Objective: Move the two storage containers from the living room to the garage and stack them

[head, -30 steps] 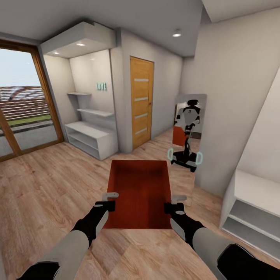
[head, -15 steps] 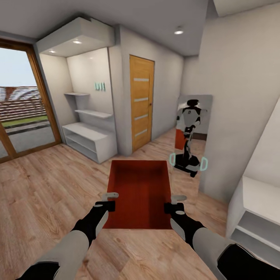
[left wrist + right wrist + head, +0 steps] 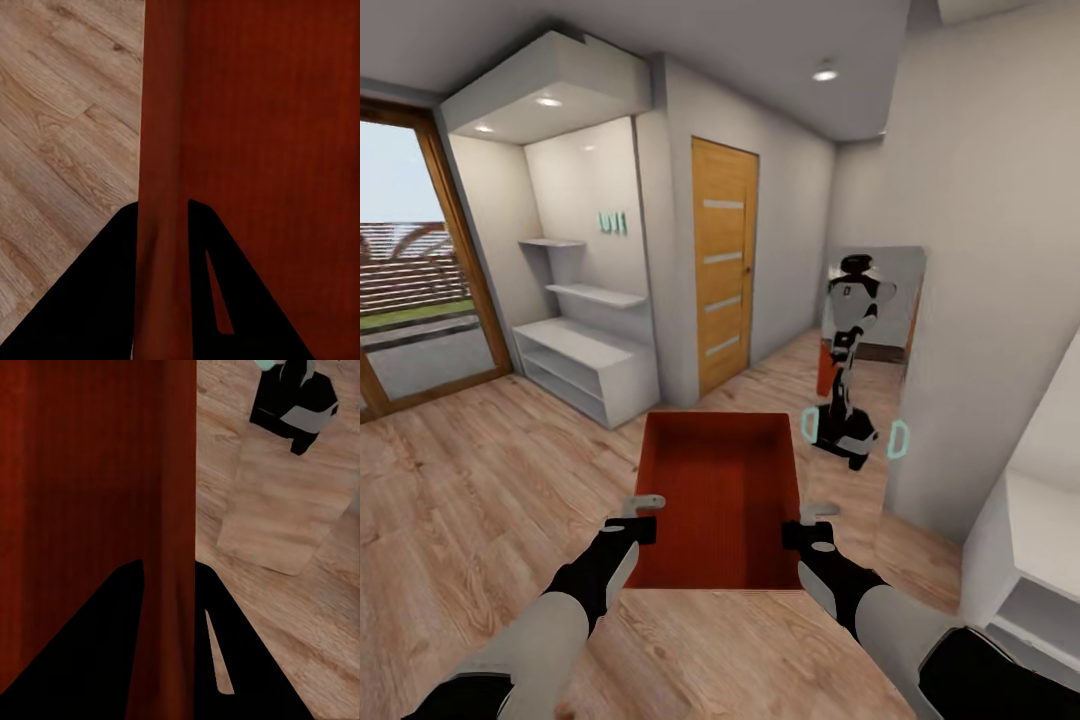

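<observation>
One orange-red storage container (image 3: pixel 720 490), open-top, thin straight walls, rect.

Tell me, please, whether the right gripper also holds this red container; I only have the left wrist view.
Observer: Yes. The right gripper is shut on the storage container's opposite side wall.
Operator: Thank you. Is anything inside it?
Observer: No. The head view shows its bare red bottom.
Operator: What stands ahead of us?
Observer: A closed wooden door with pale slats, straight ahead past the container.
Operator: Anything to the right of it?
Observer: A tall mirror against the wall, reflecting the robot.
</observation>
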Tool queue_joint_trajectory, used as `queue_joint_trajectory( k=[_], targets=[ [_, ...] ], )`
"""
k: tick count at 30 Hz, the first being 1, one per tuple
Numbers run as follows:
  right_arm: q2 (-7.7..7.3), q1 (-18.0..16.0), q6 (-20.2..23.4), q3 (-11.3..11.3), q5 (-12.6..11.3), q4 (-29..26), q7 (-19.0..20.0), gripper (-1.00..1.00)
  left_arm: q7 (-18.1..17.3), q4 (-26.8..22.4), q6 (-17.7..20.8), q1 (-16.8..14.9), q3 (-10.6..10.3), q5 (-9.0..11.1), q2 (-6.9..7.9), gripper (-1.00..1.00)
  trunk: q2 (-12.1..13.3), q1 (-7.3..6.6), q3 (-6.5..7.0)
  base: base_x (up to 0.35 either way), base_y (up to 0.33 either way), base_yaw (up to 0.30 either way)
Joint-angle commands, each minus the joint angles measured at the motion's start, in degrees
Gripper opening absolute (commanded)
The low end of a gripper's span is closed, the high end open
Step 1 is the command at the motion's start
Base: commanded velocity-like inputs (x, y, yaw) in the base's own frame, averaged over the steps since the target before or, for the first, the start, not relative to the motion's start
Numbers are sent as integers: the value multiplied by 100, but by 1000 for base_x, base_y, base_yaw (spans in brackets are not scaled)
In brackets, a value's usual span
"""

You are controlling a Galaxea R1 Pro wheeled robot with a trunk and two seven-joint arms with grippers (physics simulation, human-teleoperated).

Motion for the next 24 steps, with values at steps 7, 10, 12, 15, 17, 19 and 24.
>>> queue_joint_trajectory(
  k=[7,10,12,15,17,19,24],
  targets=[
    [-13,-12,-215,-56,23,-23,6,-100,20,100,23,0,-68,85,223,-100,-13,7,-12,322,0,32],
    [-13,-12,-214,-56,23,-22,6,-100,22,102,23,0,-71,84,223,-100,-13,7,-12,322,0,207],
    [-13,-12,-215,-55,21,-19,6,-100,23,100,23,0,-71,84,223,-100,-13,7,-12,322,0,247],
    [-13,-12,-216,-55,23,-22,6,-100,22,99,23,1,-68,84,223,-100,-13,7,-12,323,0,262],
    [-13,-12,-214,-55,23,-17,6,-100,23,99,23,0,-70,84,223,-100,-13,7,-12,322,0,267],
    [-13,-12,-215,-54,25,-21,6,-100,21,100,23,0,-70,84,223,-100,-13,7,-12,322,0,268],
    [-13,-12,-216,-54,23,-18,6,-100,19,99,23,0,-72,84,223,-100,-13,7,-12,322,0,268]
  ],
)
